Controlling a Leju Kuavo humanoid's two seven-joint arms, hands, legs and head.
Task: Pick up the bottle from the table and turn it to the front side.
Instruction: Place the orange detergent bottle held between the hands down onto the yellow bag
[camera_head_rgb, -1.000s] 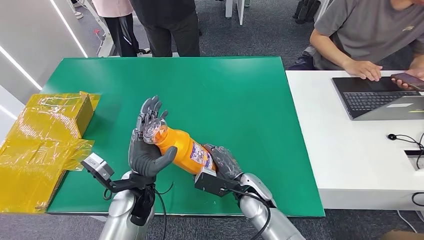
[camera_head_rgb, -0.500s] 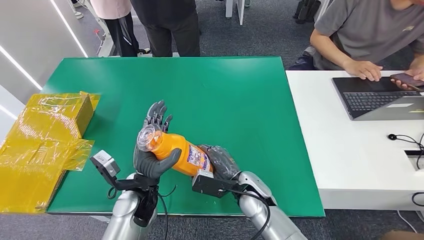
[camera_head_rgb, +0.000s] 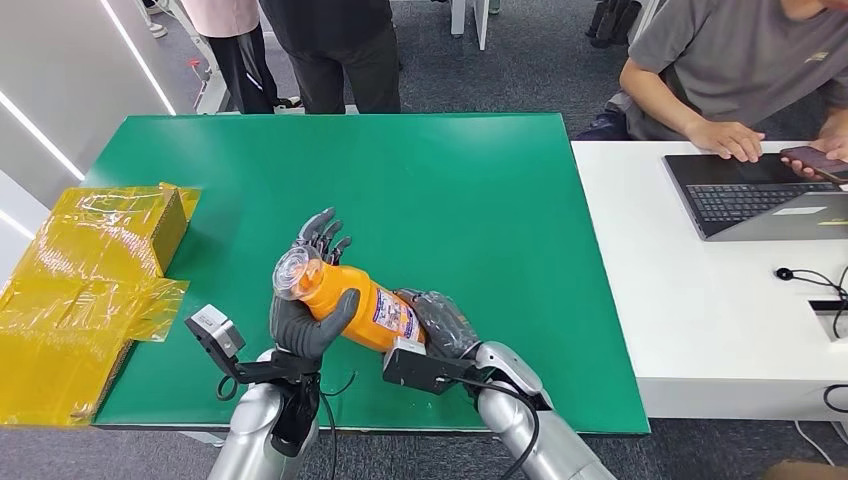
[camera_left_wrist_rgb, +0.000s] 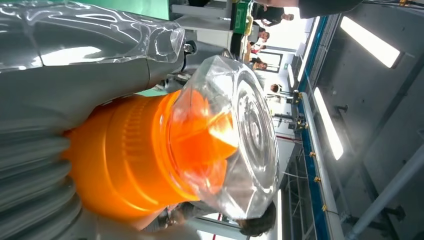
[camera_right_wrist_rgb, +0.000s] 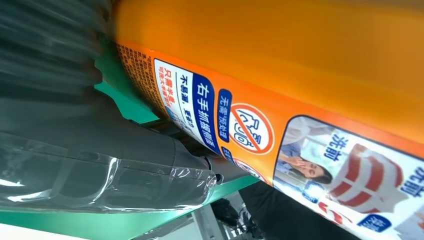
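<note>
An orange bottle (camera_head_rgb: 358, 300) with a clear cap (camera_head_rgb: 292, 272) and a printed label is held tilted above the green table (camera_head_rgb: 470, 190), cap pointing toward me and up. My left hand (camera_head_rgb: 305, 305) holds its neck end, thumb across the body, the other fingers spread behind. My right hand (camera_head_rgb: 440, 325) grips the bottom end. The left wrist view has the clear cap (camera_left_wrist_rgb: 240, 140) and orange shoulder (camera_left_wrist_rgb: 125, 155) close up beside the thumb (camera_left_wrist_rgb: 75, 85). In the right wrist view the label (camera_right_wrist_rgb: 280, 145) faces the camera, with my right hand (camera_right_wrist_rgb: 100, 160) under the bottle.
A yellow-taped cardboard box (camera_head_rgb: 95, 270) sits at the table's left edge. To the right stands a white table (camera_head_rgb: 700, 290) with a laptop (camera_head_rgb: 760, 195), where a person (camera_head_rgb: 740, 70) sits. Two people (camera_head_rgb: 300, 50) stand beyond the far edge.
The bottle has swung so its cap points more toward me and sits a little lower and nearer. Both hands shifted slightly with it.
</note>
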